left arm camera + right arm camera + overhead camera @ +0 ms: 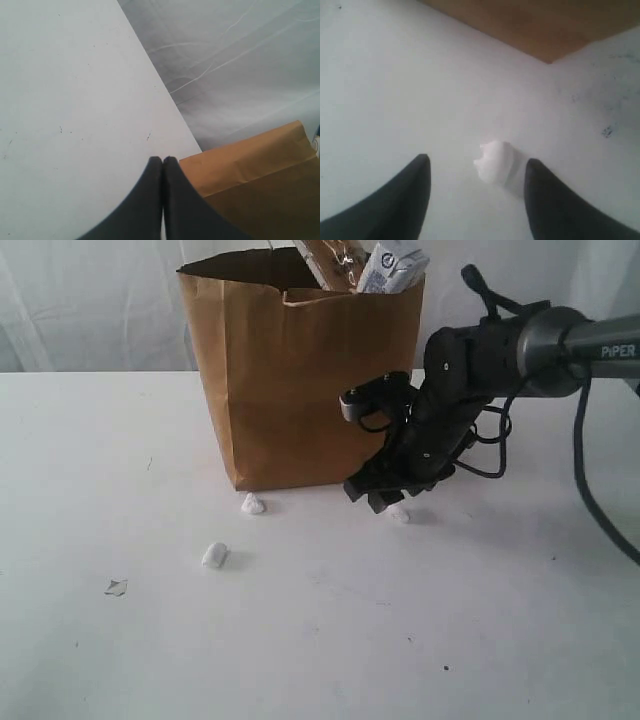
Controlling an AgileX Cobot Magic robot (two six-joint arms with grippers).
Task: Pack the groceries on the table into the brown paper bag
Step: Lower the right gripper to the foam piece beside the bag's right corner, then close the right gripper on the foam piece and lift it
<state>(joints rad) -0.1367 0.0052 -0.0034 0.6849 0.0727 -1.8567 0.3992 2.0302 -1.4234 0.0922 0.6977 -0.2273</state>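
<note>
The right gripper (477, 162), jaws apart, straddles a white lump (496, 162) beside the brown paper bag (300, 390); closing on it seems next. The left gripper (163, 161) is pressed together.

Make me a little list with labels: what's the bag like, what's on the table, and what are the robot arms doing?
Bag: brown paper bag upright, small white-blue carton poking out
Table: white lump beside bag, another lump nearer camera
Right end effector: open, straddling a third lump
Left end effector: shut, empty
</note>
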